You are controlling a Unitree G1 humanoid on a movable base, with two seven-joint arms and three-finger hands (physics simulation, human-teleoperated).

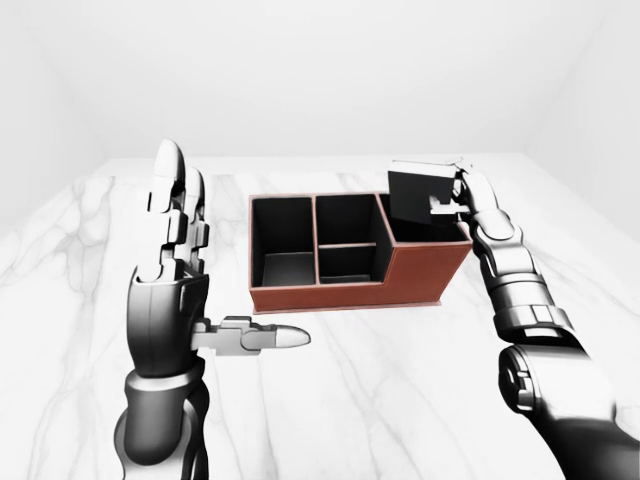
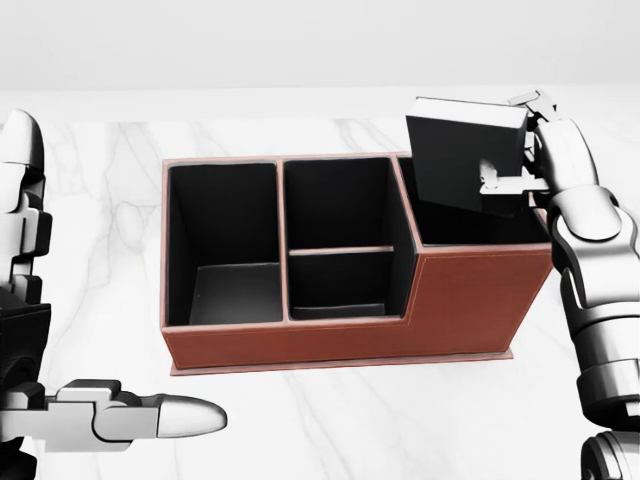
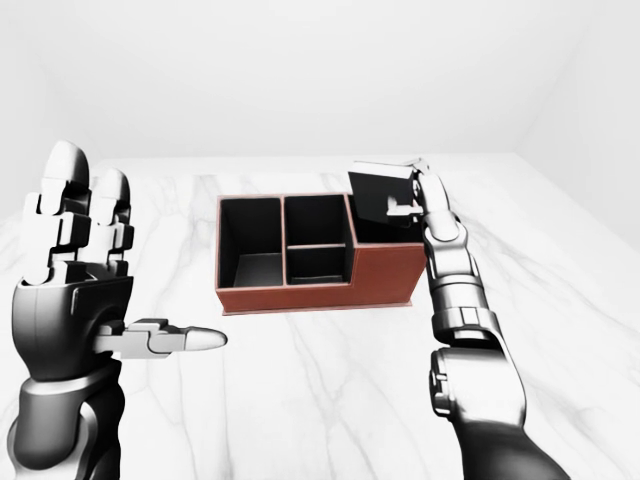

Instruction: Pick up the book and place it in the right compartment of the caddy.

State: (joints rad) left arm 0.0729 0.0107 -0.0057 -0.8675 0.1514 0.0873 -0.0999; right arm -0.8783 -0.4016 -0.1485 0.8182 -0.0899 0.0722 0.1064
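A brown caddy (image 2: 350, 345) with black compartments stands on the white marble table (image 2: 400, 430). My right hand (image 2: 515, 165) is shut on a dark book (image 2: 455, 160). It holds the book tilted, with its lower part inside the caddy's right compartment (image 2: 470, 232). The book also shows in the left-eye view (image 1: 415, 195) and the right-eye view (image 3: 378, 193). My left hand (image 1: 185, 260) is open and empty, raised upright left of the caddy, thumb (image 2: 150, 417) pointing right.
The caddy's left compartment (image 2: 222, 240) and the two middle compartments (image 2: 340, 240) hold nothing. The marble table spreads wide around the caddy. White walls stand beyond the table's far edge (image 1: 320, 157).
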